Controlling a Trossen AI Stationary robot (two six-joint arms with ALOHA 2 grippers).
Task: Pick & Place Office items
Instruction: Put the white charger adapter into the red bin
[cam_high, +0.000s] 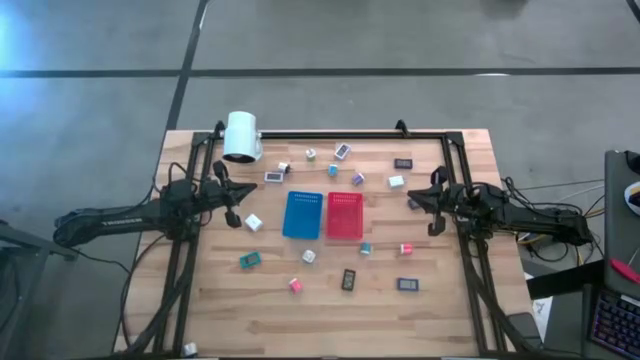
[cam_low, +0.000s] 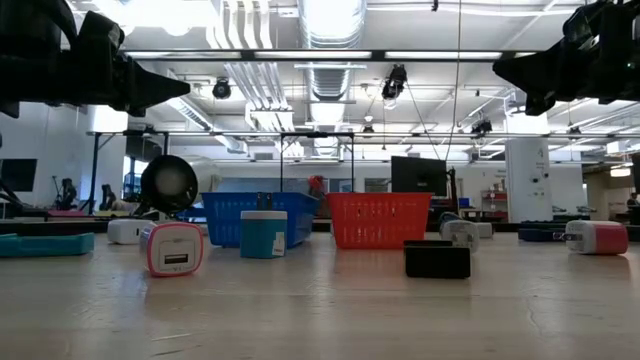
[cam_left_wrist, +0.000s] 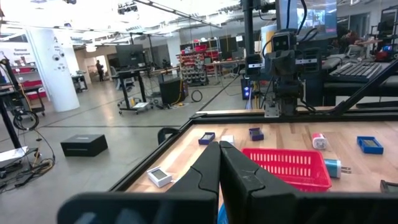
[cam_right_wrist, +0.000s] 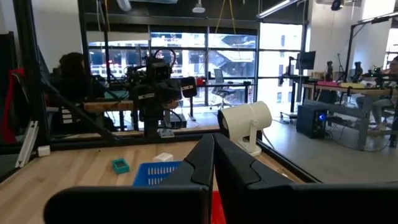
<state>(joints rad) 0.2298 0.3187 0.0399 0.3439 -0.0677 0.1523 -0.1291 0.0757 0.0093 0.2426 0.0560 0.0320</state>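
Small office items lie scattered over the wooden table: a white cube (cam_high: 253, 222), a teal one (cam_high: 249, 261), a pink one (cam_high: 296, 285), dark flat rectangles (cam_high: 348, 280) (cam_high: 407, 284), and several more near the far edge. The low view shows a pink-and-white cube (cam_low: 174, 249), a blue cube (cam_low: 263, 234) and a dark rectangle (cam_low: 437, 259) resting on the tabletop. My left gripper (cam_high: 236, 205) (cam_left_wrist: 219, 155) hovers left of the blue tray, shut and empty. My right gripper (cam_high: 430, 205) (cam_right_wrist: 213, 149) hovers right of the red tray, also shut and empty.
A blue perforated tray (cam_high: 303, 214) and a red one (cam_high: 344, 215) sit side by side at the table's middle. A big white cylinder (cam_high: 242, 137) stands at the far left corner. A black frame (cam_high: 330, 134) runs along the far edge and both sides.
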